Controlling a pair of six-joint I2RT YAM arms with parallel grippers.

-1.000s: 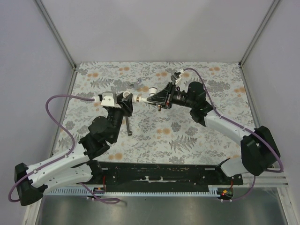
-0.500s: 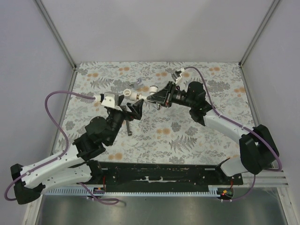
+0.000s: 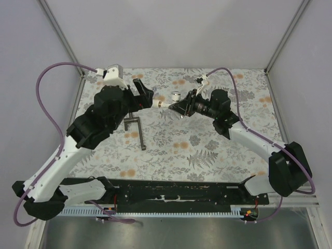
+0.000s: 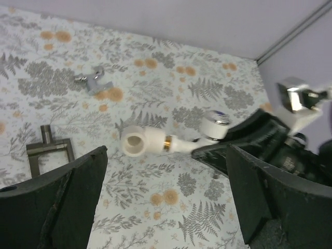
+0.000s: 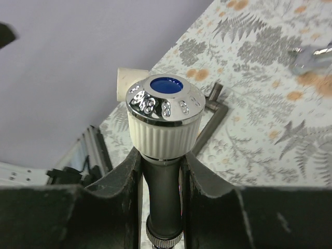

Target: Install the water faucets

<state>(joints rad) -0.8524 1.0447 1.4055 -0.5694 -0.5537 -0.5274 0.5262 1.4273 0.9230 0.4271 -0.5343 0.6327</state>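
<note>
One water faucet shows: a white ribbed knob with a chrome cap and blue disc, on a dark stem. My right gripper is shut on that stem and holds the faucet above the floral mat. The faucet's white pipe end, with a gold ring, points toward the left gripper. My left gripper is open, raised and apart from the faucet, with nothing between its fingers. From above, the left gripper sits just left of the faucet's pipe end.
A dark T-shaped metal tool lies on the floral mat below the left gripper. A small grey metal piece lies farther back. Metal frame posts and pale walls bound the mat at the back and sides.
The left gripper opened, let go of the faucet's white end, then rose. The right gripper kept the faucet and shifted slightly toward the back.
</note>
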